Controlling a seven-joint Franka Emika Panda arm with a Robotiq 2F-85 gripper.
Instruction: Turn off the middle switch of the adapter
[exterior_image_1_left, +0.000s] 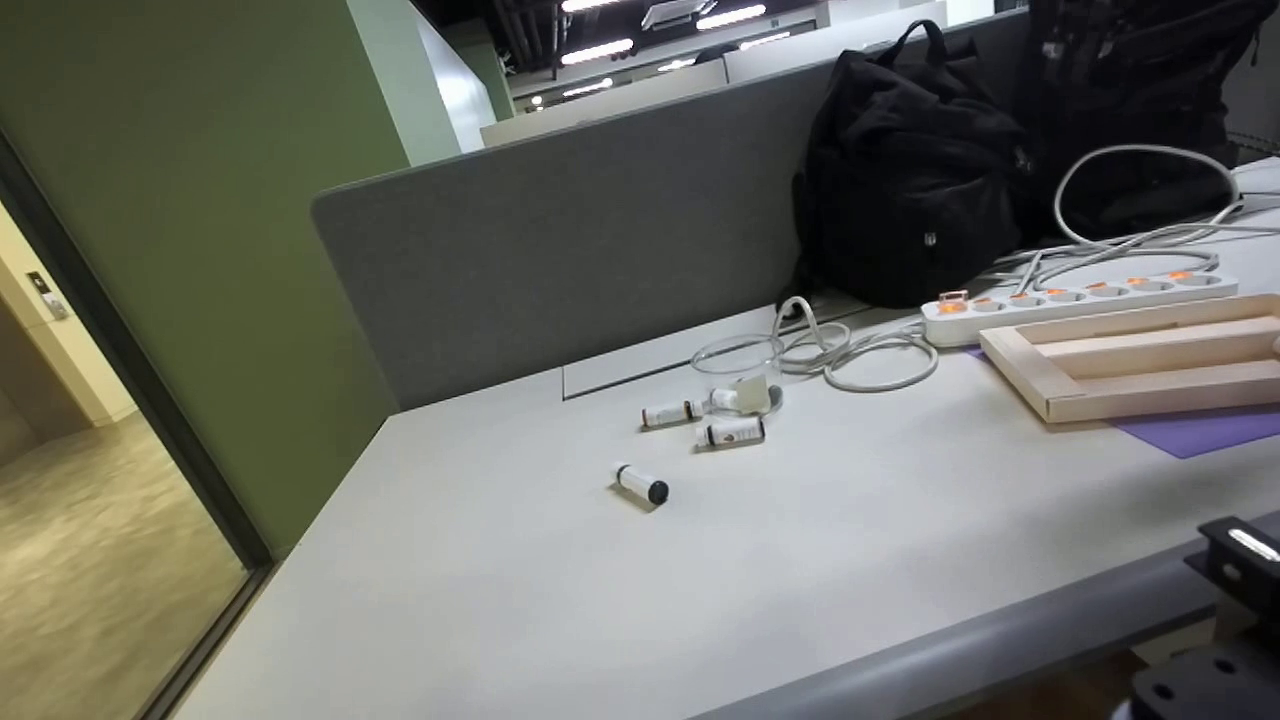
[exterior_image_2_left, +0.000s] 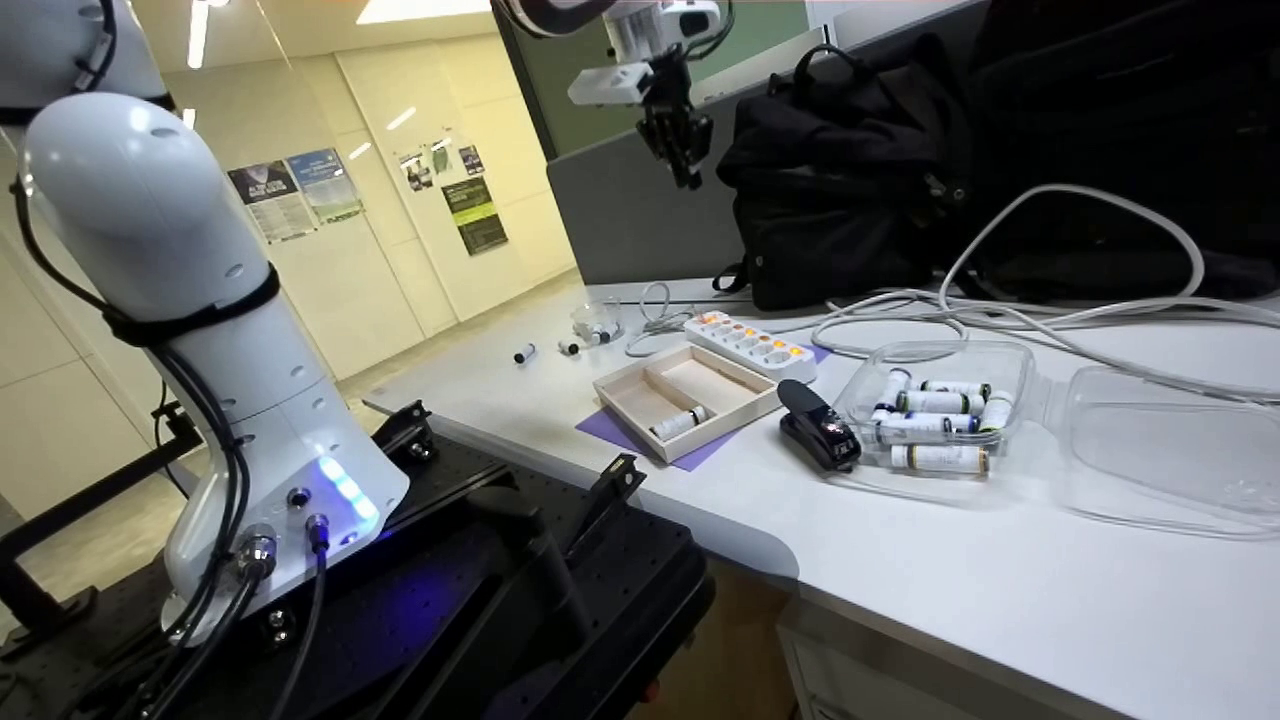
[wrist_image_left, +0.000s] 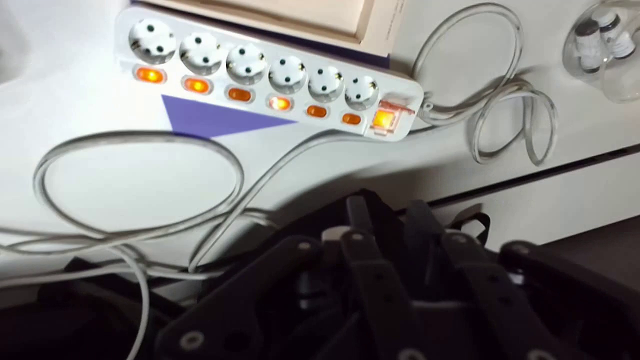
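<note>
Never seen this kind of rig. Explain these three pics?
The machine is a white robot arm ending in a black claw. Two pictures come from cameras standing away from it; the third, from a camera on its wrist, looks down past the claw. On the desk are a white power strip with orange switches, some glowing, white cables, a wooden tray on a purple sheet, small bottles and a clear box holding more. The claw hangs above the desk, jaws apart, with nothing visible held.
</note>
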